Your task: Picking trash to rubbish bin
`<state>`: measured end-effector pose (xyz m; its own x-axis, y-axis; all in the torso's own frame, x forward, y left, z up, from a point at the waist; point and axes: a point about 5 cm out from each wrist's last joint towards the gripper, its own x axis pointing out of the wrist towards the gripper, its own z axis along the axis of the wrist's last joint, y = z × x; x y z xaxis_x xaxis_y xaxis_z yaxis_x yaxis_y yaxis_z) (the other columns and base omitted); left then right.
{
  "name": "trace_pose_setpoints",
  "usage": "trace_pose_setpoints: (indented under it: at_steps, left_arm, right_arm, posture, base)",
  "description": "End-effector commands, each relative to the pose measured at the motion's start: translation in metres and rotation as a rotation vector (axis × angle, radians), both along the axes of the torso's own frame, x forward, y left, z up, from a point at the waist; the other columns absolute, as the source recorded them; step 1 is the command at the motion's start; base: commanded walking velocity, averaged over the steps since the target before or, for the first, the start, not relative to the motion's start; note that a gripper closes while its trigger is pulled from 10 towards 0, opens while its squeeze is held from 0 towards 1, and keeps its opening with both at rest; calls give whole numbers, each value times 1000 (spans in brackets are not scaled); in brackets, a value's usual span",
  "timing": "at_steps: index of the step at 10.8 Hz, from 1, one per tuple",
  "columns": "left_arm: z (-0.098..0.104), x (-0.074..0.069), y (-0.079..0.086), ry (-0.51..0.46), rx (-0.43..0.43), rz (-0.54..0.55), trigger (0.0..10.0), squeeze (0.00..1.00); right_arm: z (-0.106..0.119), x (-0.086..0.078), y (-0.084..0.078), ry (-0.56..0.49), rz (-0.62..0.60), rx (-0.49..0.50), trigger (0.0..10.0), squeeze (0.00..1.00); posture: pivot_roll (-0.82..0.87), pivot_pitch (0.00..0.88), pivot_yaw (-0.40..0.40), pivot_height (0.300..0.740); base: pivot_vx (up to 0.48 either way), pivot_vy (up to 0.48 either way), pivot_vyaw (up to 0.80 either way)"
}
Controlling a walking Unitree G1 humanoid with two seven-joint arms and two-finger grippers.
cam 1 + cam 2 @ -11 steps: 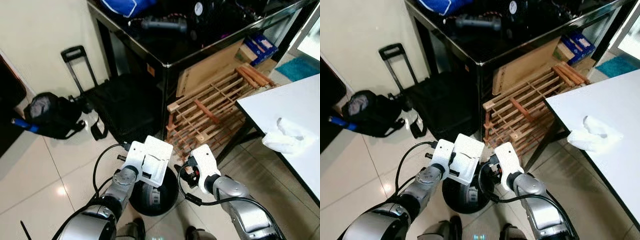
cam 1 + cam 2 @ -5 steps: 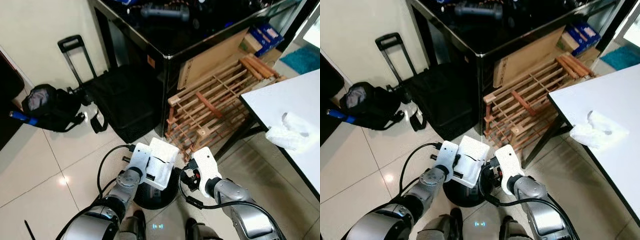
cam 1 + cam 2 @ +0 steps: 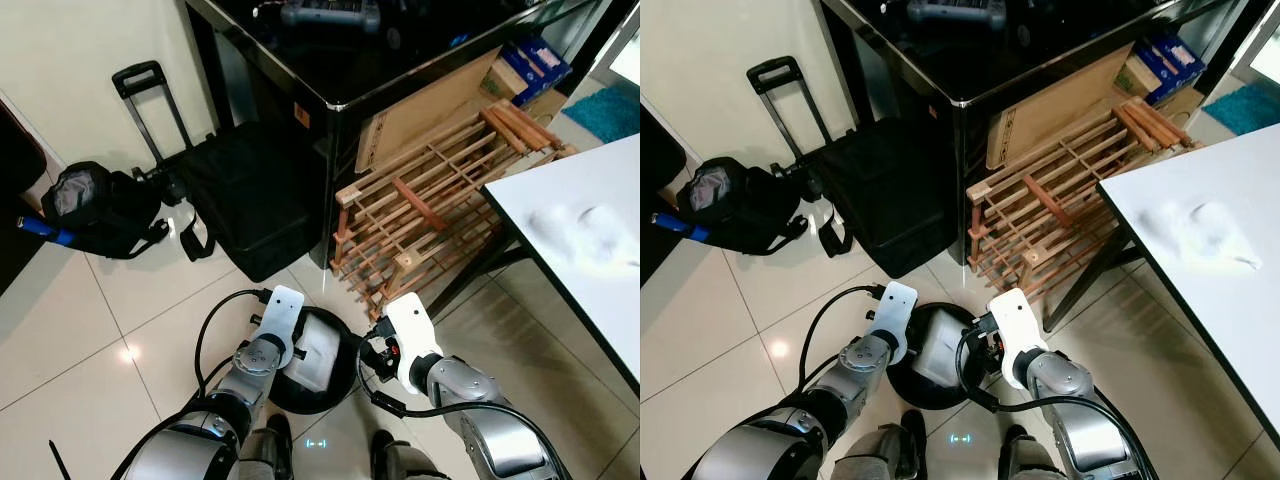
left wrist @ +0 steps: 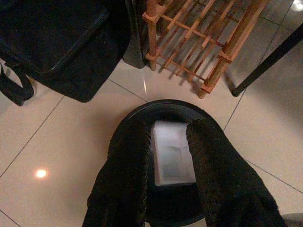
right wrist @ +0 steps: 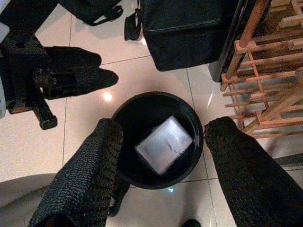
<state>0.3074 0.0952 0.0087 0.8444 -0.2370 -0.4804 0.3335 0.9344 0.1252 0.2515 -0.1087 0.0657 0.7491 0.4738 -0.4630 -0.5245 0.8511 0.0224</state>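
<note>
wooden rack (image 3: 430, 215) just beside bin (image 5: 194, 156)

Crumpled tissue (image 3: 585, 232) on white table (image 3: 600, 290) blurred; table cut off.

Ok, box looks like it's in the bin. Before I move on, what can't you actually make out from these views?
- White box in the black bin: whatever lies under it is covered, in both wrist views.
- White trash on the white table: blurred in the eye views, so its kind is unclear.
- Items on the black cabinet: cut off by the top edge.
- Left gripper and right gripper: both open over the bin.
</note>
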Motion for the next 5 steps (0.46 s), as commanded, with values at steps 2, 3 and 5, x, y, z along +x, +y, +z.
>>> trace_pose_setpoints:
  at_steps: [2, 3, 5]
  left_arm:
    - [-3, -2, 1, 8, 9, 7, 10000, 0]
    - [0, 0, 2, -10, -3, 26, 10000, 0]
    - [12, 8, 11, -109, -45, 81, 10000, 0]
  right_arm:
    - [0, -2, 2, 13, -2, 4, 10000, 0]
    - [0, 0, 2, 9, -7, 5, 10000, 0]
    - [7, 11, 3, -33, -37, 19, 10000, 0]
  posture:
    - [-103, 278, 38, 740]
    - [-97, 277, 41, 740]
    - [-87, 260, 51, 740]
  base:
    - [0, 0, 0]
    - [0, 0, 0]
    - [0, 0, 0]
